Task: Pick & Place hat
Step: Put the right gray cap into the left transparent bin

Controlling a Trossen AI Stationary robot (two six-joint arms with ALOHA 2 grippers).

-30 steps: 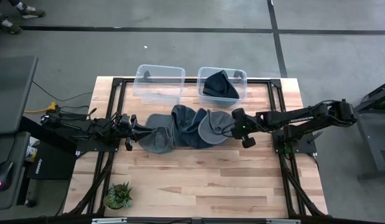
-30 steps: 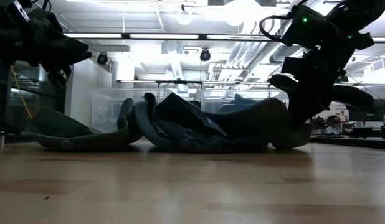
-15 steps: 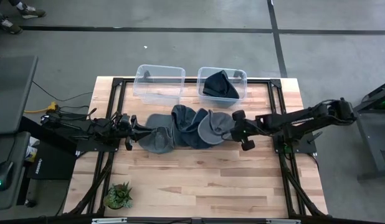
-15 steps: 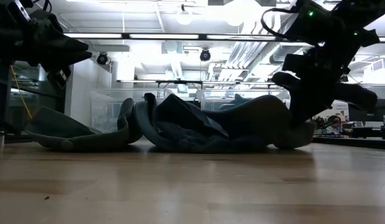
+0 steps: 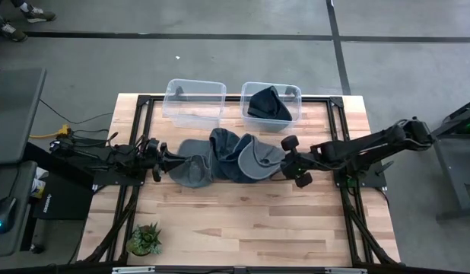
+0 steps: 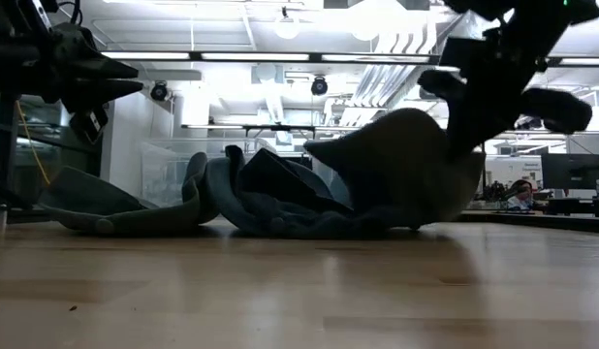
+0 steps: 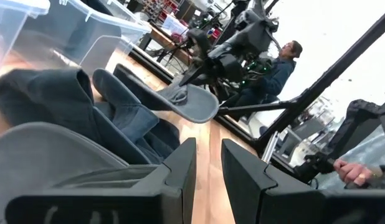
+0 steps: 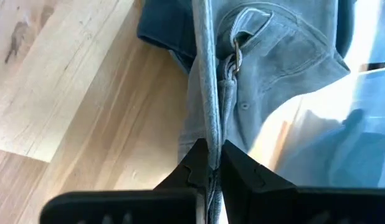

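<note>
Three hats lie in a row mid-table: a grey hat (image 5: 191,171), a dark blue hat (image 5: 223,146) and a grey cap (image 5: 258,158) with a strap and buckle (image 8: 233,59). My right gripper (image 5: 279,159) is shut on the grey cap's right edge. The cap (image 6: 401,174) stands tipped up, its lower part on the table, leaning on the dark blue hat (image 6: 270,189). My left gripper (image 5: 163,160) hovers open at the grey hat's left side, above the hat (image 7: 61,155), touching nothing. Another dark hat (image 5: 267,104) lies in the right bin. My right gripper pinches the grey cap's thin edge (image 8: 209,140) between its two fingers, coming from the table's right and slanting down. That edge is raised off the table. The cap's lower side (image 6: 396,225) stays on the wood, so the cap sits tilted.
Two clear bins stand at the far edge: the left bin (image 5: 178,114) with nothing showing in it, the right bin (image 5: 294,95) holding the dark hat. A small potted plant (image 5: 145,239) sits near the left near corner. Bare wood (image 5: 250,221) stretches along the near half.
My right gripper has risen and moved slightly toward the table's left, still shut on the grey cap's edge. The cap's right side has lifted off the table and tipped up toward the dark blue hat; its lower part has stayed down.
</note>
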